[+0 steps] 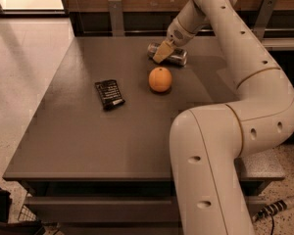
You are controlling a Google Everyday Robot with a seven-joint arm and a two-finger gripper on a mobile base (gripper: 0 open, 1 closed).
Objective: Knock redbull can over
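Note:
The redbull can (174,57) is a slim silver-grey can lying on its side near the far edge of the dark table (88,131). My gripper (162,52) reaches over the table from the right and sits right over the can's left half, its tan fingertips (160,54) in front of the can and hiding part of it. The can runs left to right behind the orange (160,79).
A flat black snack packet (109,93) lies left of the orange. My large white arm (235,121) covers the right side of the table. Metal posts (116,14) and a wooden wall stand behind the far edge. Tiled floor lies to the left.

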